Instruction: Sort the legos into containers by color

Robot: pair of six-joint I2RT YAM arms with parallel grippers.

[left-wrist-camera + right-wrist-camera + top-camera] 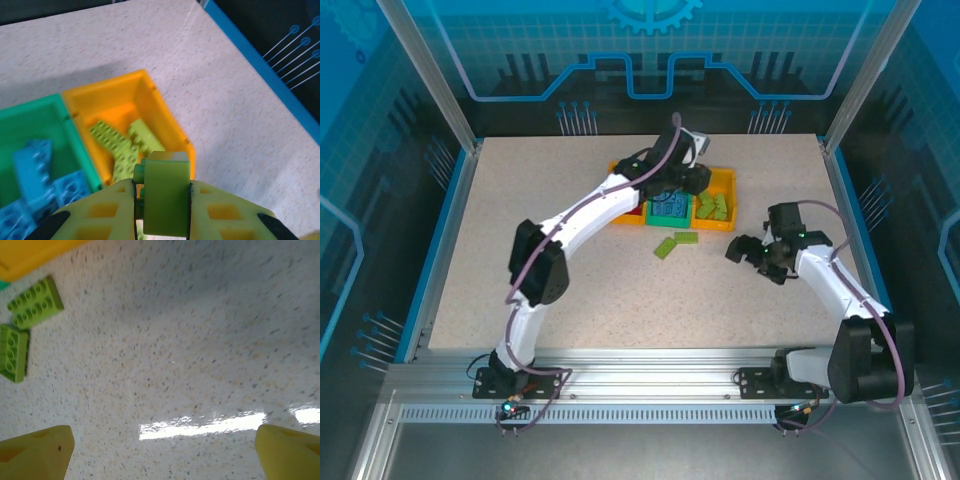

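Observation:
My left gripper (162, 190) is shut on a lime green lego (166, 200), held above the right orange-yellow container (167, 117), which holds several lime legos (125, 142). Beside it, the green container (35, 106) holds blue legos (35, 167). From above, the left gripper (692, 180) hovers over the row of containers (725, 180). Two lime legos (675, 243) lie on the table in front of the containers, one (35, 302) close to the other (13, 352). My right gripper (745, 250) is open over bare table to their right, its jaws wide apart (162, 450).
The left arm (590, 215) reaches diagonally across the table and covers most of the left orange-yellow container (617, 167). Blue rails (845, 200) edge the speckled table (520, 190). A corner of the right orange container (30, 255) sits near the right gripper.

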